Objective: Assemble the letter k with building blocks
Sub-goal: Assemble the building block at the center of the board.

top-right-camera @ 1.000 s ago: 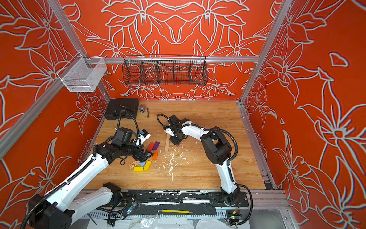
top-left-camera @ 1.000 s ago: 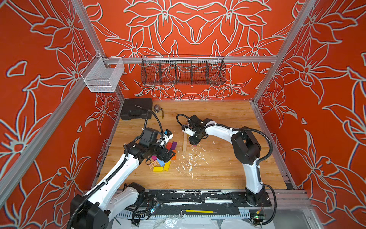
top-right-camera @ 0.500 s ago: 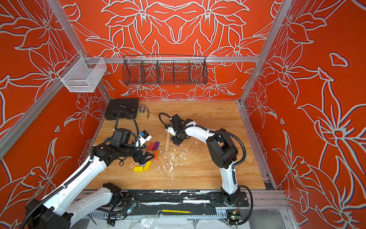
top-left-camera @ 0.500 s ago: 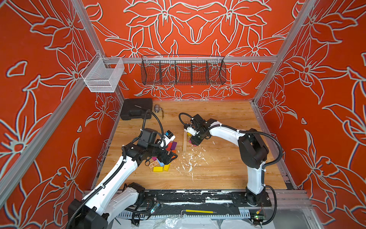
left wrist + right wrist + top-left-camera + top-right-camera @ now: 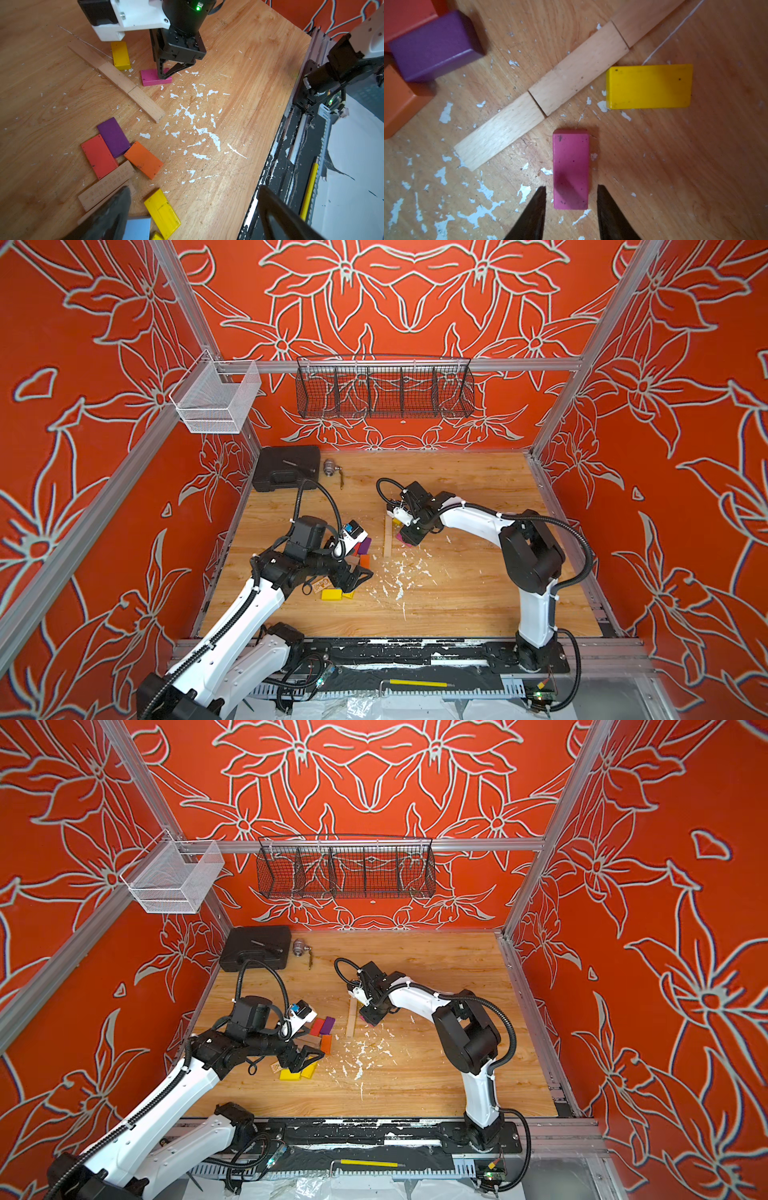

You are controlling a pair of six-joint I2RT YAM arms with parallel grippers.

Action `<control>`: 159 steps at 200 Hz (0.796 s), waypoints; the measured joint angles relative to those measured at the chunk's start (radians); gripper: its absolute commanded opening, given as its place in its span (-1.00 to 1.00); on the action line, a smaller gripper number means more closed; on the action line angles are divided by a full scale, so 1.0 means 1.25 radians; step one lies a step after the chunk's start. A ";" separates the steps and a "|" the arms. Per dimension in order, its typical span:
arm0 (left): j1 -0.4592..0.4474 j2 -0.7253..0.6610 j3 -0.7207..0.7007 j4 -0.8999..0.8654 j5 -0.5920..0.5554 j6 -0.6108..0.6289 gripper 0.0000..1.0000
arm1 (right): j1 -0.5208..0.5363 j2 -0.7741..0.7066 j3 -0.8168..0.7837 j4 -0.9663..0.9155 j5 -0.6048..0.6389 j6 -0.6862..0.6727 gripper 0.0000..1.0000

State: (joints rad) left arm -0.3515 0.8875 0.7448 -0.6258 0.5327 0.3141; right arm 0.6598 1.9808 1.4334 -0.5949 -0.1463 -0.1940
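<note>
right gripper narrowly open astride magenta block, gaps both sides, no grip; block lies flat just off the 3-plank spine, likely a k leg. left gripper wide open, empty, above spare blocks

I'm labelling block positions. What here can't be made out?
Light blue block: left wrist view, cut by the frame edge and a finger of the left gripper.
Printed plank: left wrist view, print too small to read.
Magenta block: both top views, mostly under the right gripper.
</note>
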 measured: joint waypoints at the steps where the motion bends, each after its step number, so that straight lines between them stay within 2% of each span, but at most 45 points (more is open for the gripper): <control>1: 0.000 0.000 0.000 0.000 -0.001 0.000 0.86 | 0.000 0.001 0.000 0.000 0.000 0.000 -0.19; 92: 0.000 0.002 0.000 0.005 -0.028 0.000 0.87 | 0.000 0.042 0.007 0.002 0.000 0.017 -0.36; 159: 0.000 0.005 0.000 0.006 -0.033 0.000 0.87 | 0.000 0.045 0.011 0.005 0.001 0.020 -0.39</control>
State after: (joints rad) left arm -0.3519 0.8936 0.7448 -0.6186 0.4911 0.3138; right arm 0.6598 2.0365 1.4467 -0.5884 -0.1448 -0.1692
